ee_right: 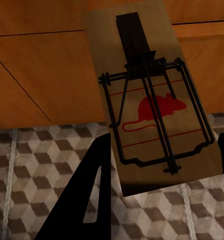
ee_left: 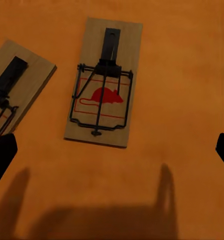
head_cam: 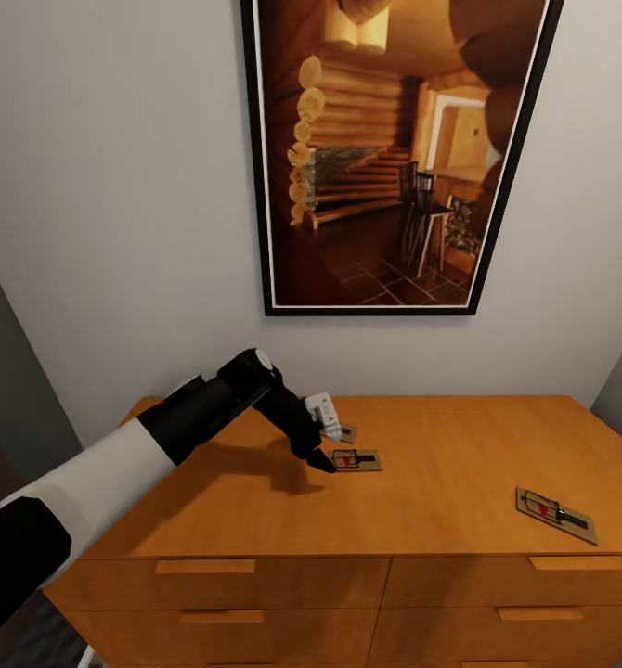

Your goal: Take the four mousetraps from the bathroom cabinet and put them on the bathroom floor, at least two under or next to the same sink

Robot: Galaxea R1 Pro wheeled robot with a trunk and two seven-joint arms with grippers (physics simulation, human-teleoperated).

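Head view: the left end effector [head_cam: 328, 443] is seen lowered over the flat top of the cabinet [head_cam: 255, 501], its dark fingers spread wide and nothing held between them. Its tips are placed just beside a mousetrap [head_cam: 356, 459] lying flat on the wood, with a second mousetrap [head_cam: 346, 432] partly hidden behind the wrist. A third mousetrap [head_cam: 556, 515] is seen well apart, near the cabinet's front edge on the right. A framed picture [head_cam: 395, 148] is hung on the wall above.

In the left wrist view, the two near traps are shown side by side, the right one clear of the fingertips [ee_left: 1, 155], the left one partly behind the left fingertip.

In the right wrist view, a fourth mousetrap [ee_right: 152, 100] is gripped at its lower end by the right end effector [ee_right: 162, 175], and is held before the drawer fronts, above the bathroom floor [ee_right: 41, 160].
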